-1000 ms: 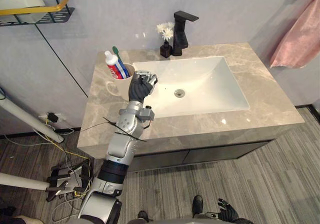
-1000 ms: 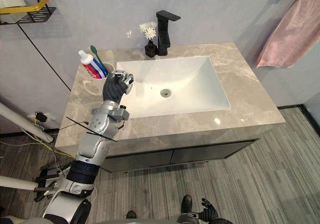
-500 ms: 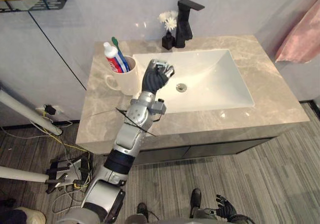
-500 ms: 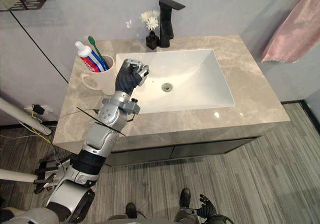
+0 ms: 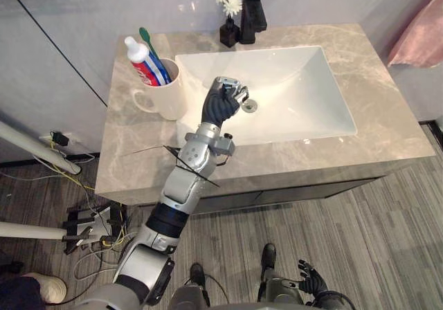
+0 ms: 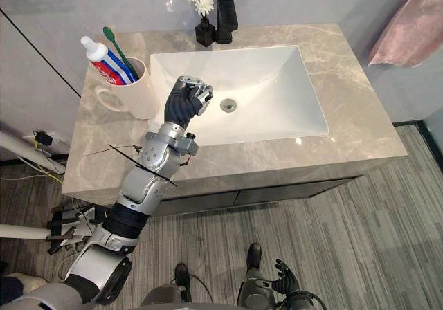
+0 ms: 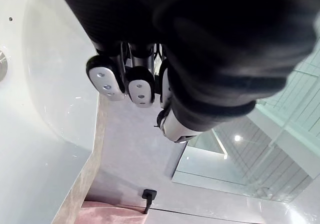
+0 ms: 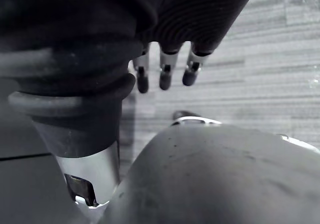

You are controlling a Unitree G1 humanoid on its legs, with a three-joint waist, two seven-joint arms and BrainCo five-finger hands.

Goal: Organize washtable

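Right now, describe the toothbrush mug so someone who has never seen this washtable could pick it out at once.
Start at the grey marble counter with the white sink set in it. On its left strip stands a cream mug with a handle. It alone holds a toothpaste tube and a green toothbrush; the dark vase of white flowers sits at the back by the faucet.

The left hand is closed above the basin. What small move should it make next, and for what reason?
Probably draw the left hand back from over the basin toward the robot. Its fingers curl on nothing, and the mug with the toothpaste and toothbrush already stands upright on the counter beside the basin.
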